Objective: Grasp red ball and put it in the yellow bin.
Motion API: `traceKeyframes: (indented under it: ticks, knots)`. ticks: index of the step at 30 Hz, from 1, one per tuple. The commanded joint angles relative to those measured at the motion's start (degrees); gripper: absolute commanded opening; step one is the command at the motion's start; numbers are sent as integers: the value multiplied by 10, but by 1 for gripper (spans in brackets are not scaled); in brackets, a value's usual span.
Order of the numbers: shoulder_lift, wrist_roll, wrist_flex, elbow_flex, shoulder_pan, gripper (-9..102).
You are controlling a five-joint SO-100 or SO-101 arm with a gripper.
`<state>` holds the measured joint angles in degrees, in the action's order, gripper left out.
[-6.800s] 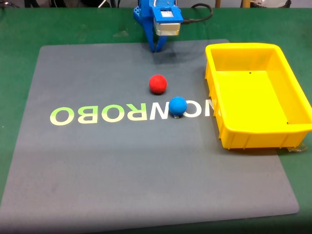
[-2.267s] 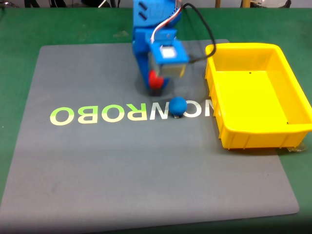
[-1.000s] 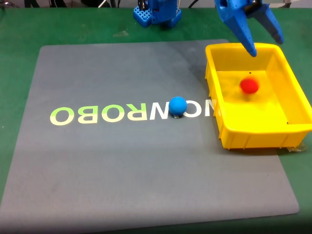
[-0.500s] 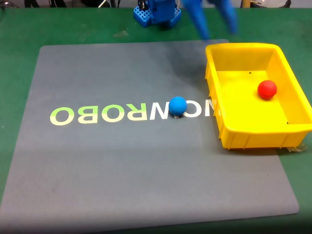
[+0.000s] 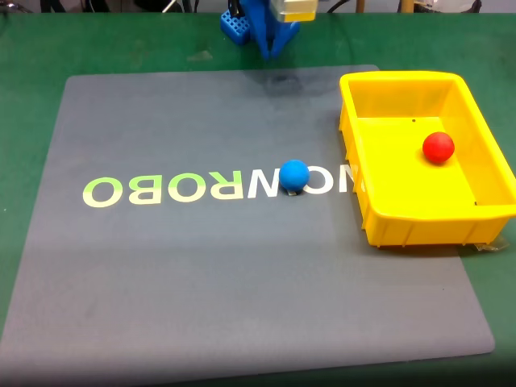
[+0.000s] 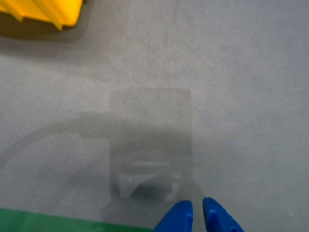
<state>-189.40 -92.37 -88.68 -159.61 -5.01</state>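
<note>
- the red ball [image 5: 439, 147] lies on the floor of the yellow bin [image 5: 379, 222], toward the right-hand wall in the fixed view, with nothing holding it.
- judging from that, the main work looks finished: the ball is inside the tub and no part of the arm touches it.
- the gripper [image 6: 197, 212] is up at the far edge of the grey mat [image 5: 161, 282], well apart from the bin; in the fixed view it hangs by the blue arm base [image 5: 242, 24] at the top of the picture.
- in the wrist view the two blue fingertips [image 6: 176, 220] stand close side by side with only a thin gap, and nothing sits between them; the jaws look pressed nearly together and empty.
- that same view looks down on bare mat, with a corner of the yellow bin at upper left and a strip of the green table [image 6: 48, 220] at lower left.
- the blue ball [image 5: 294, 175] rests on the mat's printed lettering [image 5: 161, 190], near the bin's left wall but outside it, which fits the task since only the red one was wanted.
- what is left seems slight: at most the arm settling into its rest pose. i see nothing more to pick up or move.
- a small risk would be the ball rolling inside the tub, but the walls look tall enough to keep it in.
</note>
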Motion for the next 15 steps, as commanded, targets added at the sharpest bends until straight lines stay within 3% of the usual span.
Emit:
traceKeyframes:
  ticks: [1,8,15]
  knots:
    - [-10,18,-17,-16,19,0]
    - [-9,-18,64,-103,96,0]
    - [-11,-46,93,-178,149,0]
